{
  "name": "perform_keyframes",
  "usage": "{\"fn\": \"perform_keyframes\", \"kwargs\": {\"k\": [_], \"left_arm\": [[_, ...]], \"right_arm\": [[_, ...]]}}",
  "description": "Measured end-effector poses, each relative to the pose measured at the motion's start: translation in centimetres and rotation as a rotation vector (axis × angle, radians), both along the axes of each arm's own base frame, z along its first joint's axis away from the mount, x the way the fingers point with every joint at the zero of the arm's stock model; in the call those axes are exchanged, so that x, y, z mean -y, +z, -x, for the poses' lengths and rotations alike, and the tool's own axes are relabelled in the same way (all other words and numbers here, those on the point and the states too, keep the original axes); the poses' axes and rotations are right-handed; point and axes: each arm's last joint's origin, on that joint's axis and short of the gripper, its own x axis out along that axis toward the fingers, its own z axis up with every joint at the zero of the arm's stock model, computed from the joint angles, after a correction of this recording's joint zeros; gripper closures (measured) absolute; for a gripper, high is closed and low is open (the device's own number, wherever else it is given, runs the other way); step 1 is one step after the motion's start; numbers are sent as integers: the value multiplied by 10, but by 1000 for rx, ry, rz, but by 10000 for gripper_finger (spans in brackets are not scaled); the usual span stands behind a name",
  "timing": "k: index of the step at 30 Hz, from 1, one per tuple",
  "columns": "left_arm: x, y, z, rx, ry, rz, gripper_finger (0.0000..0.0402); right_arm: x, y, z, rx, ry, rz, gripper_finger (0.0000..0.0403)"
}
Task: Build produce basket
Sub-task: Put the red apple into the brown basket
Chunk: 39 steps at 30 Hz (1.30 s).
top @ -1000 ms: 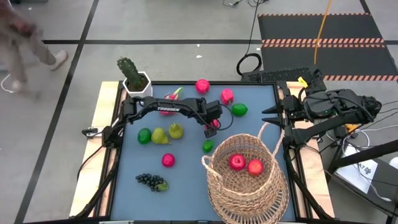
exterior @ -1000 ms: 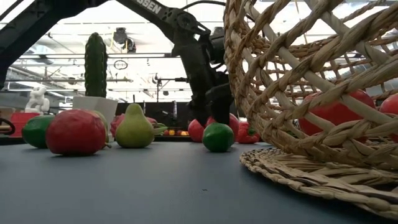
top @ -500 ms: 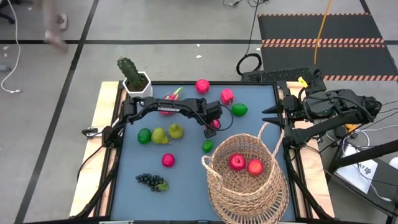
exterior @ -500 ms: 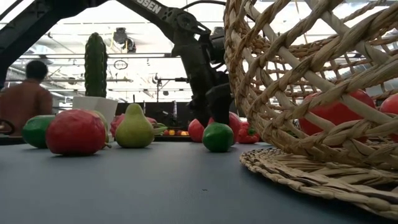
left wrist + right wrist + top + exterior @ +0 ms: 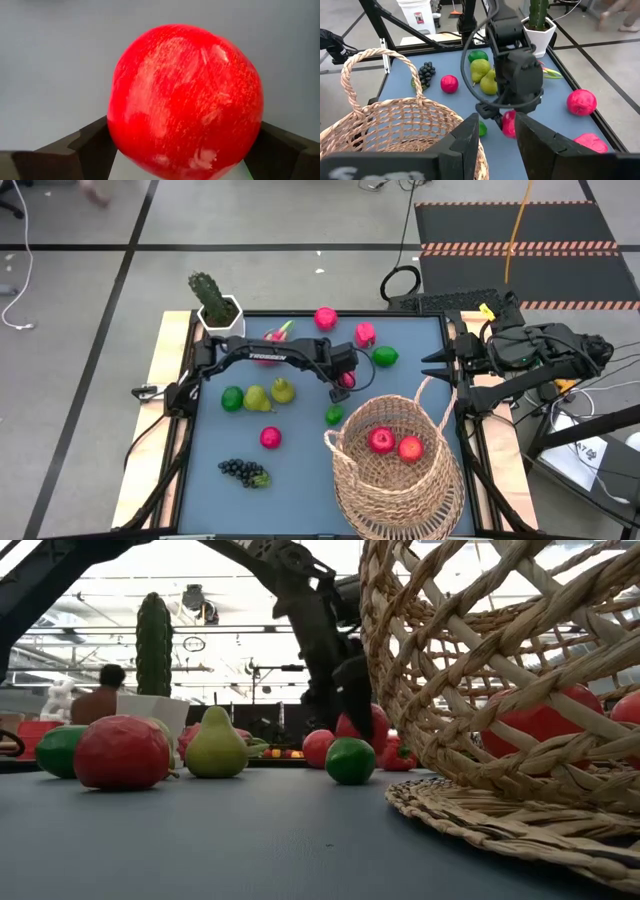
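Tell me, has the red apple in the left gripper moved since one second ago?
Yes. In the low view the red apple has risen off the table, higher relative to the green lime.

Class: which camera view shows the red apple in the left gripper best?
The left wrist view: the apple fills it, between both fingers. High view shows a sliver under the left gripper; low and right wrist views, part.

Beyond the basket (image 5: 390, 125), the left pincer (image 5: 507, 122) grips a red apple (image 5: 508, 123) near pears (image 5: 482, 75).

Overhead, tabletop-level and two wrist views, all sharing the red apple (image 5: 185, 100) beside the basket (image 5: 400, 470).
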Motion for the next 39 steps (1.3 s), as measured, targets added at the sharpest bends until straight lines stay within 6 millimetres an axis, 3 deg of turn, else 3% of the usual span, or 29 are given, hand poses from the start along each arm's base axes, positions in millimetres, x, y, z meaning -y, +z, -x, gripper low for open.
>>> {"fn": "perform_keyframes", "kwargs": {"k": [7, 20, 31, 39], "left_arm": [[1, 38, 9, 90, 1, -17, 41], [9, 121, 45, 259, 40, -89, 44], [23, 188, 87, 439, 38, -119, 44], [36, 231, 123, 585, 31, -124, 44]], "right_arm": [[0, 0, 0, -1, 0, -1, 284], [0, 0, -1, -1, -8, -21, 284], [-2, -2, -7, -18, -22, -38, 284], [-5, -1, -26, 10, -57, -59, 284]]}}
